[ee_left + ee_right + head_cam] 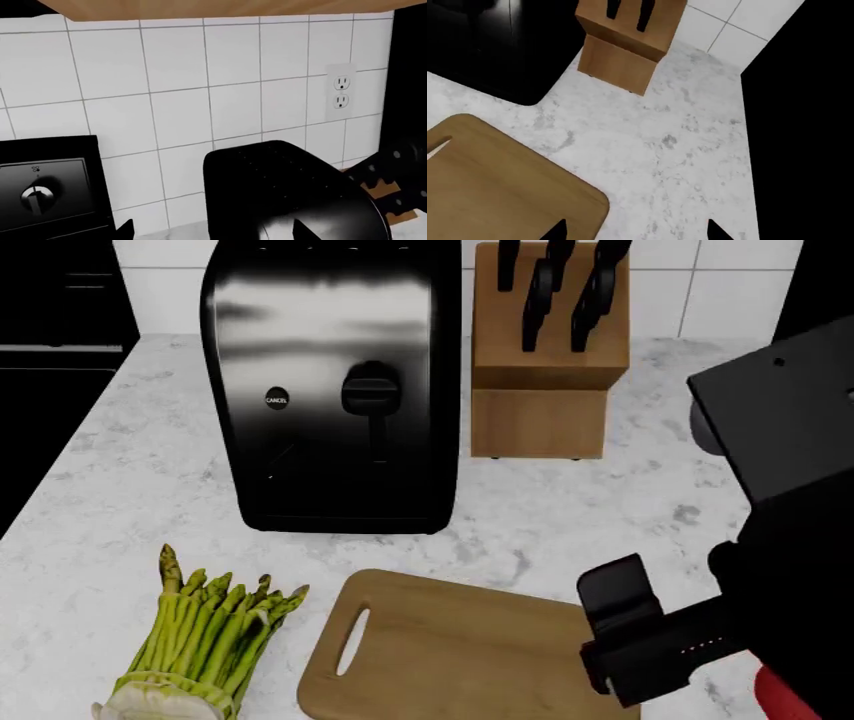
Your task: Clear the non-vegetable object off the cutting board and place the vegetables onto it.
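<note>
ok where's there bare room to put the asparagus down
The cutting board shows bare wood from its handle slot to the right arm. Bare marble lies between the board, toaster and knife block. The asparagus crowds the near left; the right tool overhangs the board's right edge.

A black toaster (334,390) stands far on the marble counter (561,510), its lever facing near. Just right of it is a wooden knife block (547,350) (black handles up). White tiles (200,90) behind carry an outlet (341,92).
</note>
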Robot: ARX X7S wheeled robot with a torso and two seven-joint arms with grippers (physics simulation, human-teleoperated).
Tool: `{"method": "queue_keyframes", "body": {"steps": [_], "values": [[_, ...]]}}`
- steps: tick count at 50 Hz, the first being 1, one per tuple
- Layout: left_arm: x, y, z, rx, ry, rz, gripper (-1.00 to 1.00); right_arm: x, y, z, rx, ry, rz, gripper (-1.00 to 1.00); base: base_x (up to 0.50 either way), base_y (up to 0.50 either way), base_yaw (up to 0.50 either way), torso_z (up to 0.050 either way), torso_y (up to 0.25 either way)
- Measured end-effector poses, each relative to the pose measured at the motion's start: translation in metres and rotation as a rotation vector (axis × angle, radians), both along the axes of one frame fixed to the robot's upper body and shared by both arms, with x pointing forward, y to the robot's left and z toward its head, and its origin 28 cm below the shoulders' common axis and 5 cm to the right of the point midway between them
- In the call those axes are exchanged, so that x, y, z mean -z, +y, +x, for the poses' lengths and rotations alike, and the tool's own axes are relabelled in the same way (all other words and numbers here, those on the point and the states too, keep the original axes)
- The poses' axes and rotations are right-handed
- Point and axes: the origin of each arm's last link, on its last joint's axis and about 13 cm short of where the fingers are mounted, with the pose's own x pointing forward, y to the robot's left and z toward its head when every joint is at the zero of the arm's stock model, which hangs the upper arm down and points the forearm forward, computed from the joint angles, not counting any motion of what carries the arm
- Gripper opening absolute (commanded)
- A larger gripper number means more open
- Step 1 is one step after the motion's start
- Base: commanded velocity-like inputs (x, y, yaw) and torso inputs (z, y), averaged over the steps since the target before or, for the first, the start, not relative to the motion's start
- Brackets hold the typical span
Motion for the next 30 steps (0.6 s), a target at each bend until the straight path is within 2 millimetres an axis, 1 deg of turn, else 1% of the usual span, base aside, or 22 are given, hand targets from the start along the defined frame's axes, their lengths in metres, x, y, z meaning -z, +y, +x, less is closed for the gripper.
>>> {"method": "queue_keyframes", "body": {"steps": [7,17,30], "values": [[0.001,-0.003,-0.011,0.044,0.048,0.008,1.00,-0.005,0.007,-0.004,-0.025,-0.040,-0.032,1.00,0.00,0.00,0.00,0.000,0.000],[-0.007,-0.011,-0.034,0.104,0.123,0.046,1.00,-0.011,0.009,-0.007,-0.029,-0.071,-0.053,1.00,0.00,0.00,0.00,0.000,0.000],[-0.016,-0.009,-0.062,0.178,0.239,0.125,1.00,-0.016,0.009,-0.006,-0.016,-0.081,-0.066,1.00,0.00,0.00,0.00,0.000,0.000]]}}
